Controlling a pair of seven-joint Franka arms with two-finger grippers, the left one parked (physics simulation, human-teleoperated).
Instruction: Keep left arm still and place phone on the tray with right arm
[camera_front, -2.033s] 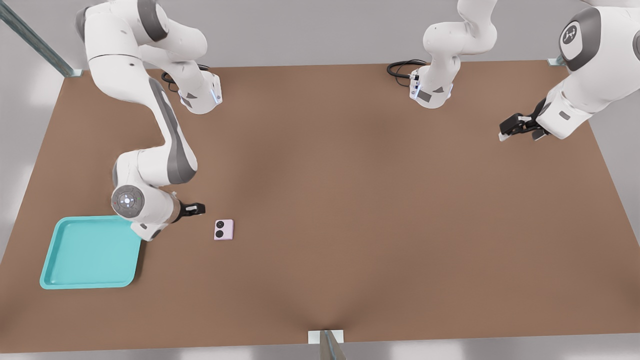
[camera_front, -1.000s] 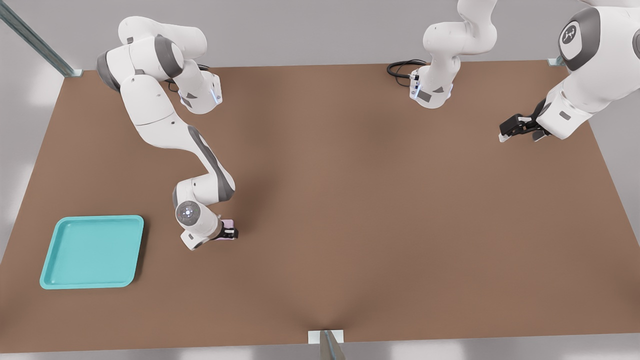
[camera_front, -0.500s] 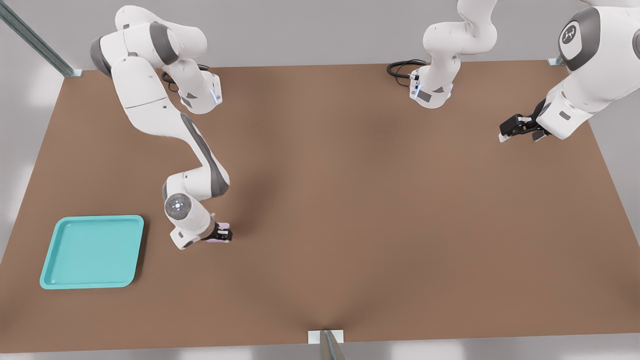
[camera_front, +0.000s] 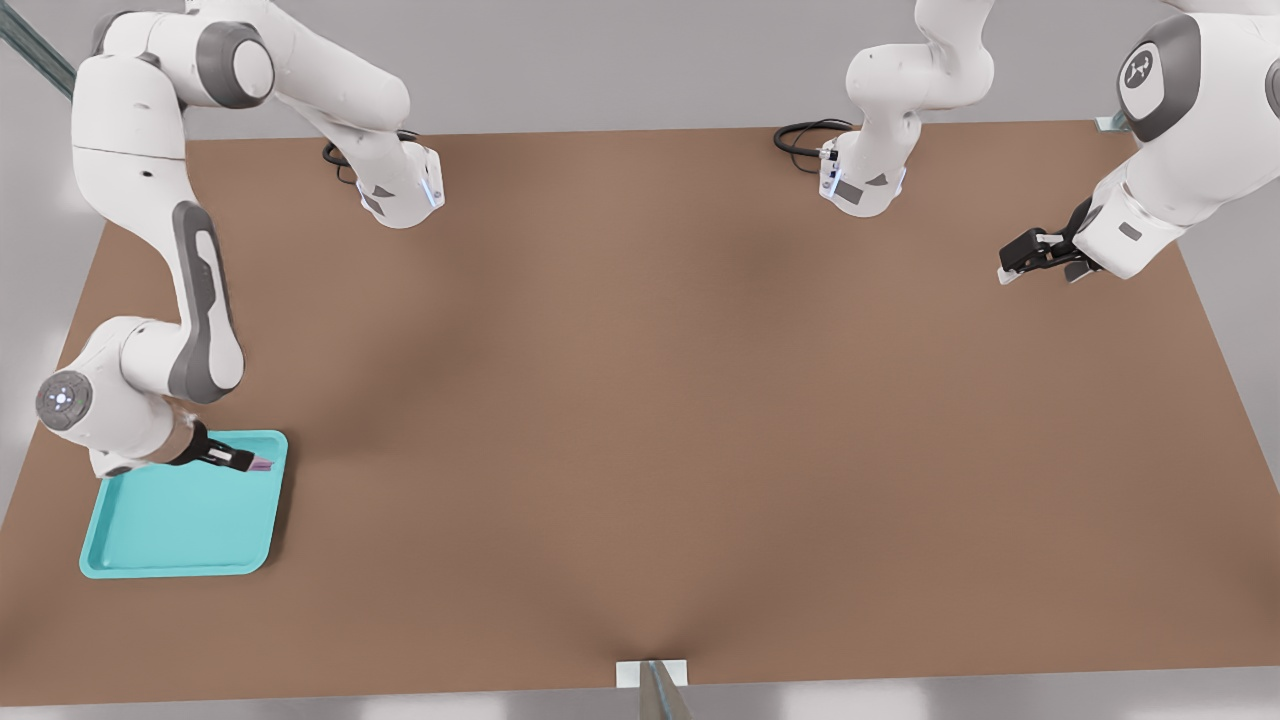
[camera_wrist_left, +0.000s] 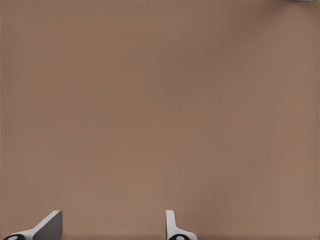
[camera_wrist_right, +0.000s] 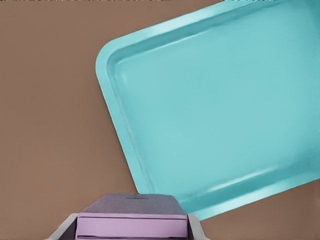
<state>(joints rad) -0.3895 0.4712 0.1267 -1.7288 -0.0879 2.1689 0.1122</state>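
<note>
One phone (camera_front: 262, 464), one tray (camera_front: 150, 562): the claw (camera_front: 250, 463) grips the phone between its fingers, over the tray's far corner.

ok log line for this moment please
pincer: shut on pale pink flip phone | position: above turquoise plastic tray, near its corner | phone: not yet released

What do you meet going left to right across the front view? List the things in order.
Tray → gripper clamping the phone over the tray's far right corner → right arm's base → left arm's base → left arm's parked gripper.
</note>
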